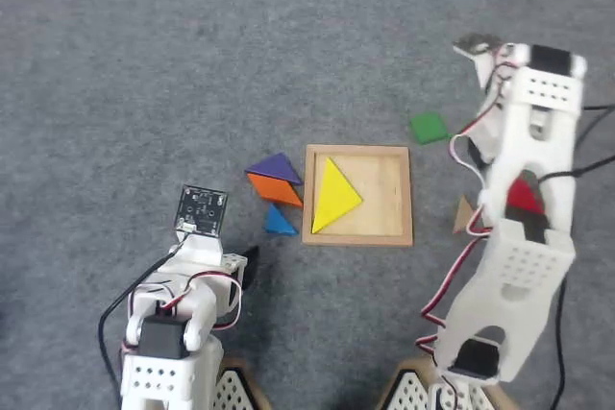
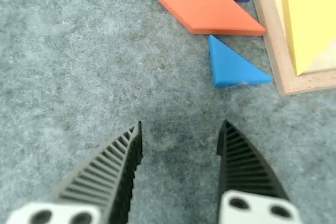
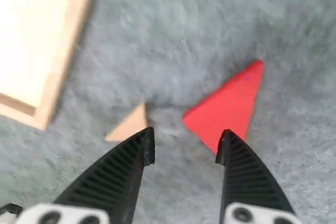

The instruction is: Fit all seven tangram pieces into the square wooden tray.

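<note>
A yellow triangle (image 1: 333, 197) lies inside the square wooden tray (image 1: 357, 238) on the grey table (image 1: 144, 74). Purple (image 1: 276, 167), orange (image 1: 276, 188) and blue (image 1: 280, 222) pieces sit just beside the tray. The left end effector (image 2: 181, 125) hangs near them, fingers spread over bare table. The right end effector (image 3: 188, 131), also spread, hovers above a red triangle (image 3: 228, 111) and a tan triangle (image 3: 128, 125), with a green square (image 1: 428, 127) nearby.

tray (image 1: 357, 238), large triangle (image 1: 333, 195) in its left half. just left of tray, back to front: rear triangle (image 1: 276, 167), parallelogram (image 1: 276, 189), front triangle (image 1: 280, 222). right of tray: square (image 1: 428, 127) behind, small triangle (image 1: 464, 215) beside, outer triangle (image 3: 227, 107) further right.
</note>
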`<action>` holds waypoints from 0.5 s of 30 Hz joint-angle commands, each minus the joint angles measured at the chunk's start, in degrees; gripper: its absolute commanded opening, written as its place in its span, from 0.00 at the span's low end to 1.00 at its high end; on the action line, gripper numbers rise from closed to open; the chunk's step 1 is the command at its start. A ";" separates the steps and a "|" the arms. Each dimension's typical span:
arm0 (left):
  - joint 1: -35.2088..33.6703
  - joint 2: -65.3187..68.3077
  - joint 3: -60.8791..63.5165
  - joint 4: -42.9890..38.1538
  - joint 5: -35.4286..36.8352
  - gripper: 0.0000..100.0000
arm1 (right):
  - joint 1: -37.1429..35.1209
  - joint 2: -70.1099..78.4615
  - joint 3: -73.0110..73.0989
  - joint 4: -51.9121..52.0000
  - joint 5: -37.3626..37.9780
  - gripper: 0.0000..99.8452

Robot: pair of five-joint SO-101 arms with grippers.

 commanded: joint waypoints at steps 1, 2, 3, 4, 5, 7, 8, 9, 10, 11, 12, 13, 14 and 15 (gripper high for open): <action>0.00 -1.23 -0.75 0.18 0.53 0.23 | 2.51 0.40 -0.35 0.92 2.99 0.20; 0.00 -1.23 -0.75 0.18 0.53 0.23 | 2.68 1.10 -0.26 1.71 5.10 0.21; 0.00 -1.23 -0.75 0.18 0.53 0.23 | 2.86 1.71 -0.09 2.07 6.42 0.22; 0.00 -1.23 -0.75 0.18 0.53 0.23 | 2.95 2.24 0.00 2.15 7.03 0.24; 0.00 -1.23 -0.75 0.18 0.53 0.23 | 3.56 2.77 0.00 1.89 7.65 0.25; 0.00 -1.23 -0.75 0.18 0.53 0.23 | 4.26 3.74 -0.09 1.45 8.88 0.26; 0.00 -1.23 -0.75 0.18 0.53 0.23 | 4.53 4.26 -0.26 1.45 9.23 0.26; 0.00 -1.23 -0.75 0.18 0.53 0.23 | 5.14 4.53 -0.26 1.45 9.67 0.26; 0.00 -1.23 -0.75 0.18 0.53 0.23 | 5.76 4.62 -0.26 1.36 9.76 0.26; 0.00 -1.23 -0.75 0.18 0.53 0.23 | 6.29 4.53 -0.26 1.36 9.93 0.26; 0.00 -1.23 -0.75 0.18 0.53 0.23 | 6.99 4.35 -0.35 1.36 10.02 0.26; 0.00 -1.23 -0.75 0.18 0.53 0.23 | 7.69 4.35 -0.62 0.92 9.67 0.26; 0.00 -1.23 -0.75 0.18 0.53 0.23 | 8.22 4.44 -0.79 0.66 9.58 0.26; 0.00 -1.23 -0.75 0.18 0.53 0.23 | 8.57 4.88 -0.79 0.22 10.02 0.26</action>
